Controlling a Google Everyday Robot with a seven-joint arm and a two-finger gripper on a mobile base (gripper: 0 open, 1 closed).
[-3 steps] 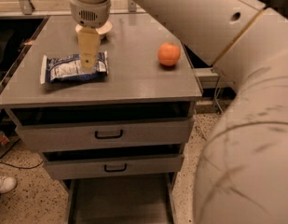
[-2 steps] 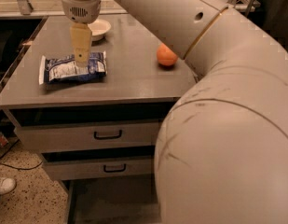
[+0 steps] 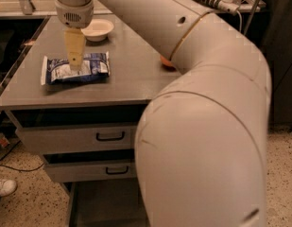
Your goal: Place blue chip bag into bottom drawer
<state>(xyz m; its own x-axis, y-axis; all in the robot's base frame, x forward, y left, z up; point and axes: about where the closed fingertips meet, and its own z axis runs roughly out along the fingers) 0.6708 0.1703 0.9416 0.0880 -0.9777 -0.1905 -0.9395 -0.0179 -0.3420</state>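
Note:
The blue chip bag (image 3: 77,68) lies flat on the left part of the grey cabinet's top (image 3: 131,82). My gripper (image 3: 75,66) hangs straight down from the arm, and its tan tip is well above the middle of the bag. The bottom drawer (image 3: 100,205) is pulled out at the foot of the cabinet. Its grey floor shows, and my arm hides its right side.
A white bowl (image 3: 97,30) stands behind the bag. A sliver of the orange fruit (image 3: 165,63) shows behind my arm. The two upper drawers (image 3: 79,138) are shut, with black handles. My arm fills the right half of the view. A shoe (image 3: 4,187) is on the floor at the left.
My gripper has come down closer to the bag. My arm has swung across the right of the view and now covers most of the orange fruit.

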